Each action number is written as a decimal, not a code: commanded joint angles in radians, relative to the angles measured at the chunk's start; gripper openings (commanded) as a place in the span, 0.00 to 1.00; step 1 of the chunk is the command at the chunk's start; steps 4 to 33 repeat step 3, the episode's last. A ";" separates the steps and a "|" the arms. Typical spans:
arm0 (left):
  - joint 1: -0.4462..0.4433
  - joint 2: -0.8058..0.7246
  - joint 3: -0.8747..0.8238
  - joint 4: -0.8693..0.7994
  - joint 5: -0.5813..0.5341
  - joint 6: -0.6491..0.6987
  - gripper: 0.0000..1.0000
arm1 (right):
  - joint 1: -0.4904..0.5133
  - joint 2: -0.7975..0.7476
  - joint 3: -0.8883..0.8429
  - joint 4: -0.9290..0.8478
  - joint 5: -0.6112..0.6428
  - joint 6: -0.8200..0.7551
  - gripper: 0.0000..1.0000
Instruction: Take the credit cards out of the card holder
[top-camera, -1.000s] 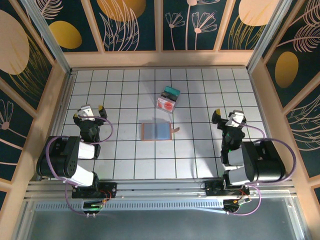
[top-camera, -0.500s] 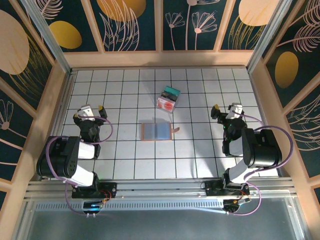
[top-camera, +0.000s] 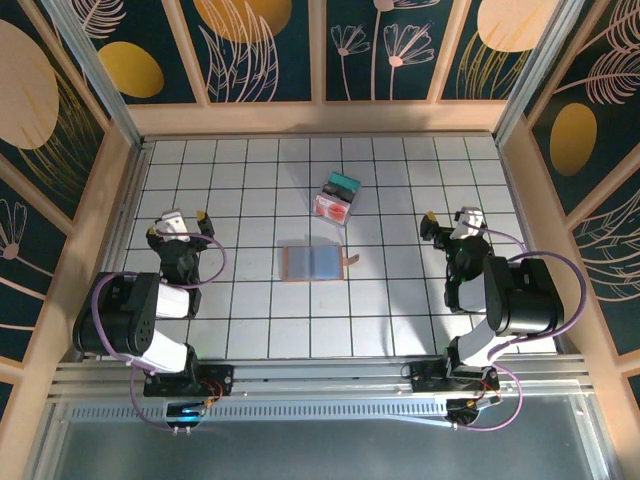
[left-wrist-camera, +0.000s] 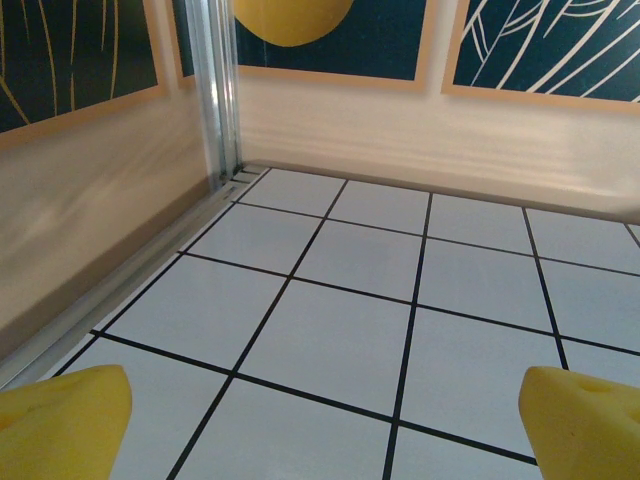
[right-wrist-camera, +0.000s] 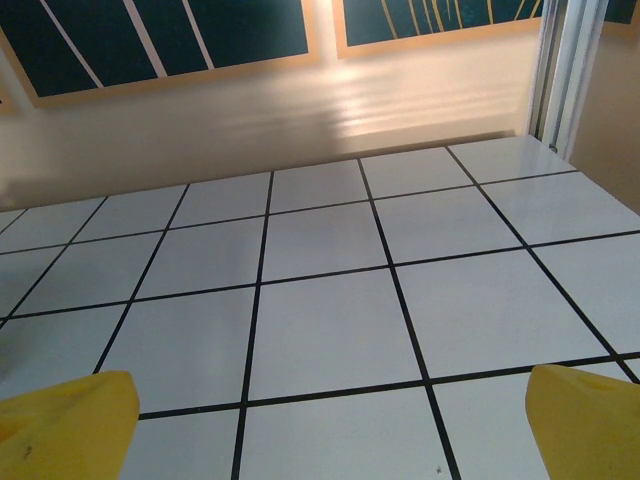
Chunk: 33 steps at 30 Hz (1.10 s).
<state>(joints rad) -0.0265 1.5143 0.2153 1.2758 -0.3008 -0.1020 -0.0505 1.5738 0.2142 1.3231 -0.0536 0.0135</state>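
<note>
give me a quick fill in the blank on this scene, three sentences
1. In the top view, the card holder has its brown tab on its ___ edge.
2. The left gripper and the right gripper are both ___, holding nothing.
3. The clear plastic box has red and ___ contents.

Missing words: right; open; teal

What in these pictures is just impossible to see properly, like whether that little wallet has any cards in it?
Cards in the card holder: top view, too small to tell whether its pockets hold any.
Contents of the clear box: top view, just red and teal blobs, too small.
The left fingertips and right fingertips: wrist views, yellow pads cut off by the bottom edge.
</note>
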 joint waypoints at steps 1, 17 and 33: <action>0.000 0.005 0.000 0.037 -0.016 -0.018 0.99 | 0.007 -0.009 0.006 0.007 0.008 0.005 0.99; 0.000 0.005 0.000 0.039 -0.015 -0.018 0.99 | 0.006 -0.010 0.006 0.007 0.008 0.003 0.99; 0.000 0.005 0.000 0.039 -0.015 -0.018 0.99 | 0.006 -0.010 0.006 0.007 0.008 0.003 0.99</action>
